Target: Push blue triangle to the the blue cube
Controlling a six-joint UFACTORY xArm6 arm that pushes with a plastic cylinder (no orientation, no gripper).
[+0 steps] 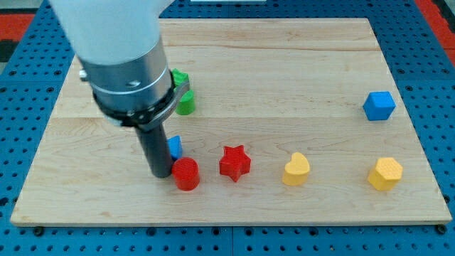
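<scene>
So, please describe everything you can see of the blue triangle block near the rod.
The blue triangle is mostly hidden: only a small bright blue sliver with a matte, plastic-like surface shows at the right edge of the dark rod, so its shape cannot be confirmed. It lies on the wooden board, just above the red cylinder and close to it; contact is unclear. My tip is directly to its left and slightly below. The blue cube sits far to the view's right.

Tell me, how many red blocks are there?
2. The red cylinder sits right beside my tip, on the view's right of it. The red star is further right. The arm could hide more.
</scene>
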